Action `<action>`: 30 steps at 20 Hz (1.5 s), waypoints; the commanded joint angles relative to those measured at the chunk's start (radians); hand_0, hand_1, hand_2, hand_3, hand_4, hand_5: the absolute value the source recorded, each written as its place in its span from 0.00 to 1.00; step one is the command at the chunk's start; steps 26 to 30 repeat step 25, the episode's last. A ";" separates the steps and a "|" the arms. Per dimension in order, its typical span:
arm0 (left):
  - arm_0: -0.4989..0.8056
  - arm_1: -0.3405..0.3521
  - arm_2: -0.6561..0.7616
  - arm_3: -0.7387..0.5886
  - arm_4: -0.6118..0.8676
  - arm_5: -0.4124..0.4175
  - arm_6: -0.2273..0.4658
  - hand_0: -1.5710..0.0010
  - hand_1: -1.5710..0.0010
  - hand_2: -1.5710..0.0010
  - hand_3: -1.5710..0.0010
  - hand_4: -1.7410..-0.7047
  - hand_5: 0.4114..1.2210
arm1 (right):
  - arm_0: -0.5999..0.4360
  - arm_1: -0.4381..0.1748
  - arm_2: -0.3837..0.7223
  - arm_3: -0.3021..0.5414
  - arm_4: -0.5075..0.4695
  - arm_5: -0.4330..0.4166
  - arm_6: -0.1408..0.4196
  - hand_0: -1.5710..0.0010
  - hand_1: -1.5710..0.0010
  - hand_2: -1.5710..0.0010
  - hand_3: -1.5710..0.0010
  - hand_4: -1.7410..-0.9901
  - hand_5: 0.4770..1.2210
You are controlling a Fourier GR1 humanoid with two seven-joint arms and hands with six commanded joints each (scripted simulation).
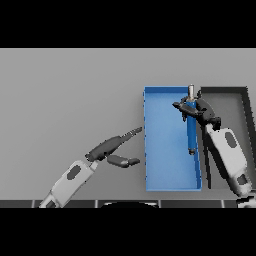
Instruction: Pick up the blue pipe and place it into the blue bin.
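Item: blue pipe [191, 134]. Long, slim, blue-bodied with a pale metal tip at its far end. It lies lengthwise along the right side of the blue bin [165, 170], close beside the right wall, the pale tip reaching up past the bin's far rim. Whether it rests on the bin floor or hangs just above it, I cannot tell.

Holder: my right hand [196, 110]. My fingers are curled round the upper part of the pipe, near the pale tip, and the grip is closed on it. My right arm comes in from the lower right and crosses the bin's right wall.

Container one: the blue bin, a rectangular open tray with low walls, standing right of centre on the grey table [70, 90]. Apart from the pipe, its floor shows bare blue.

Container two: a dark bin [247, 107], touching or just beside the blue bin's right wall. My right arm covers much of its inside; what shows is dark floor.

Other hand: my left hand [115, 150], over the table left of the blue bin, fingers straight and pointing toward the bin's left wall, thumb spread apart, holding nothing.
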 commanded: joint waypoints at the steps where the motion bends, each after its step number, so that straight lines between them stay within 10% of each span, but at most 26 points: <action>1: -0.004 0.000 0.000 0.004 -0.002 -0.001 0.008 1.00 1.00 1.00 1.00 0.88 0.08 | -0.017 -0.024 0.066 0.025 -0.073 -0.052 0.000 0.07 0.12 0.15 0.49 0.28 0.96; 4: -0.007 -0.002 -0.002 0.011 -0.009 0.000 0.004 1.00 1.00 1.00 1.00 0.88 0.08 | -0.082 -0.097 0.234 0.086 -0.253 -0.106 0.000 0.52 0.55 0.57 0.74 0.53 0.93; 9: -0.009 -0.005 0.002 0.010 -0.007 0.009 0.020 1.00 1.00 1.00 1.00 0.88 0.08 | -0.137 -0.191 0.378 0.033 -0.216 0.007 0.001 0.84 0.85 0.86 0.91 0.72 0.71; 18: 0.004 0.008 -0.001 -0.020 0.005 0.000 0.013 1.00 1.00 1.00 1.00 0.88 0.07 | -0.143 -0.195 0.415 0.019 -0.154 -0.011 -0.015 0.97 0.98 0.98 0.99 0.74 0.43; 30: -0.019 0.002 0.004 -0.007 -0.004 0.006 0.026 1.00 1.00 1.00 1.00 0.88 0.08 | -0.139 -0.194 0.419 0.005 -0.152 -0.004 -0.026 0.99 0.99 0.99 0.99 0.74 0.39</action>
